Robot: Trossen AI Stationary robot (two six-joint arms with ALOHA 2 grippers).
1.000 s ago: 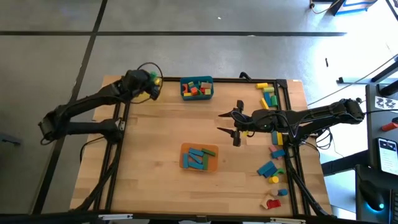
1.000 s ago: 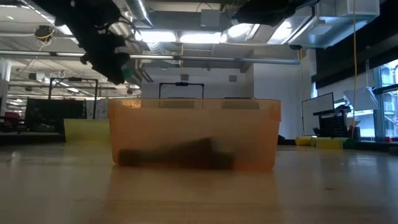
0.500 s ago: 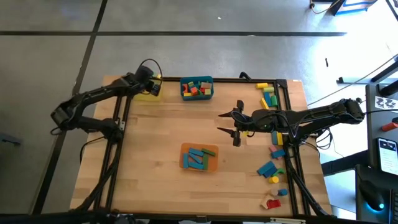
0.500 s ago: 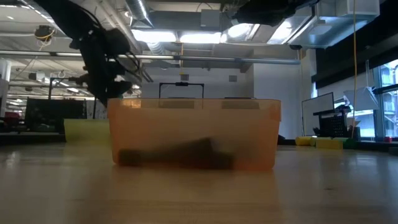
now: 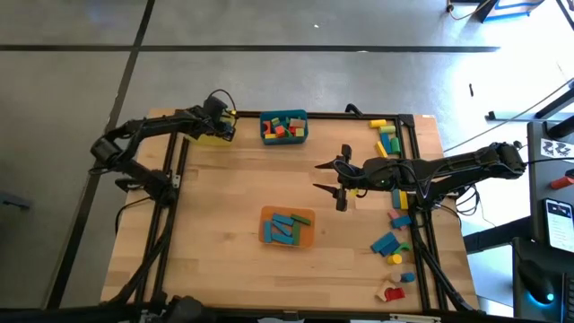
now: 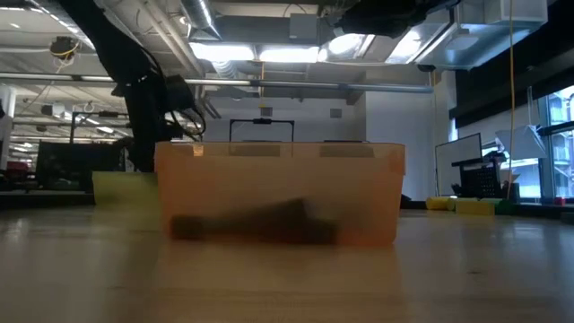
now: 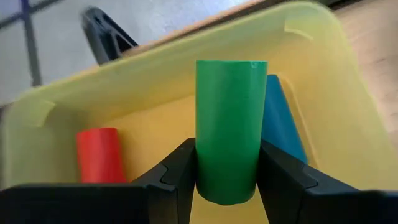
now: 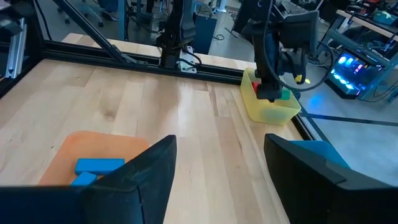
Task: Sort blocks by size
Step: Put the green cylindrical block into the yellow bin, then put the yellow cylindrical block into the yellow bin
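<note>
**Sorting Status: Partly Complete, One Block Over the Yellow Bin**

While my left gripper (image 7: 227, 180) hangs over the yellow bin (image 5: 213, 136) at the far left corner of the table, it is clenched on a green cylinder (image 7: 229, 127), one finger on each side of it. The left wrist view shows this block upright between my fingers, above the bin's interior and not yet released.

1. Done, as judged from how things lie:
 - The yellow bin already holds a red cylinder (image 7: 99, 155) and a blue block (image 7: 281, 121).
 - The teal bin (image 5: 284, 126), beside the yellow one along the far edge, holds a mix of red, green, yellow and blue blocks.
 - The orange bin (image 5: 287, 228), near the table's middle, holds several blue blocks.

2. In hand:
 - The green cylinder is positioned for deposit. I judge that opening the fingers is all this step lacks.

3. Left to do:
 - A scatter of loose blocks (image 5: 391, 240) remains along the right side of the table, from the far corner down toward the near edge, in yellow, green, blue and red.
 - My right gripper (image 5: 330, 178) waits in mid-table with its fingers spread and nothing between them, near those blocks.

I estimate the task at somewhat past halfway; the right-hand pile is the bulk of what remains.
</note>
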